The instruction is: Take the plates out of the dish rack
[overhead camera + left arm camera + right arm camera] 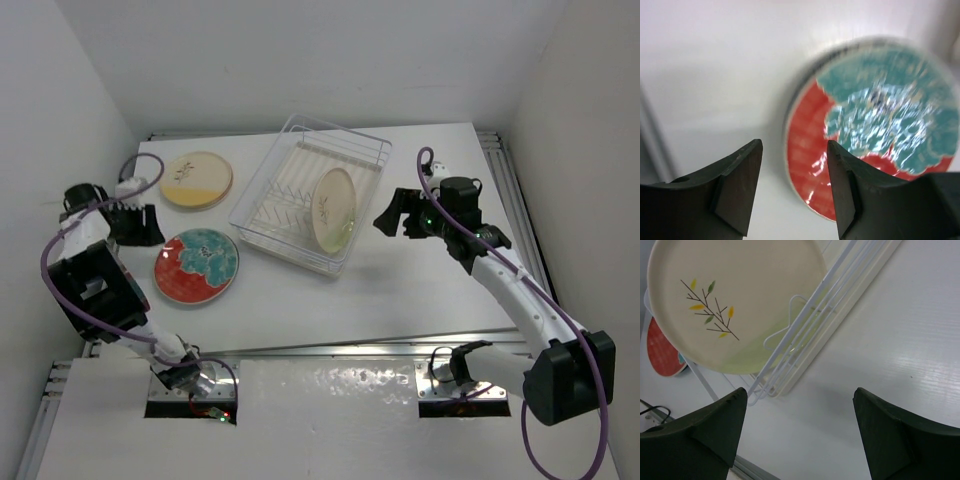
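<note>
The white bench (420, 280) carries everything. In the middle of it sits the dish rack (285, 185), a white wire rectangular frame with raised sides and a whitish ridged base, set at an angle to the bench edges. White wire dividers rise from the base.

One plate (335, 208) stands on edge in the rack near its right end, leaning on the wires. It is cream, shading to pale green along its lower part, with a thin brown sprig bearing yellow and green leaves.

Two more plates lie flat on the bench to the left of the rack and apart from it. The farther, cream-and-yellow plate (196, 180) is pale on top with an ochre band along its near side. The nearer, red-and-teal plate (196, 265) is glossy red on the left and near side and mottled teal on the far right.

The left fingers (740, 185) are spread with nothing between them, above bare bench just left of the red-and-teal plate. The right fingers (705, 435) are spread wide and empty, near the right side of the rack, facing the standing plate without touching it.
</note>
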Robot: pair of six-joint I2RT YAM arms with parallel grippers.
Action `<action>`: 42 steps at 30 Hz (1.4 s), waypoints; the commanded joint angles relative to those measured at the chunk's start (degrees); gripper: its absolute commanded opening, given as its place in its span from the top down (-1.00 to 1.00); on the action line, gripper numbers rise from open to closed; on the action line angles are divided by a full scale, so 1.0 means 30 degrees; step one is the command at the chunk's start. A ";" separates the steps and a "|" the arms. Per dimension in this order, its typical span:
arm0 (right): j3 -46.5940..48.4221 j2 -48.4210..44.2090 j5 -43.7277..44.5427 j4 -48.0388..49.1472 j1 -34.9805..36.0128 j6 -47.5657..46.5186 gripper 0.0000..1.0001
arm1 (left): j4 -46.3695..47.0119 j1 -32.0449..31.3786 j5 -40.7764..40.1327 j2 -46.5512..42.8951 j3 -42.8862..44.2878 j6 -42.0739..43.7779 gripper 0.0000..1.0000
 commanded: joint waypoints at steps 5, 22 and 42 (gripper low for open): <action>0.0441 -0.0443 0.2353 -0.0195 0.0111 -0.0115 -0.74 | -0.0063 -0.2758 0.0660 -0.2044 0.7373 -0.4015 -0.11; -0.1434 -0.2872 0.5550 -0.2099 0.0081 -0.0379 -0.84 | -0.2467 -2.2601 -0.6906 0.4190 1.7018 -0.9411 -0.45; -0.3252 -0.4838 0.5697 -0.2275 0.0081 0.0501 -0.81 | -0.2756 -2.3628 -0.8790 0.4840 1.4851 -1.0582 0.38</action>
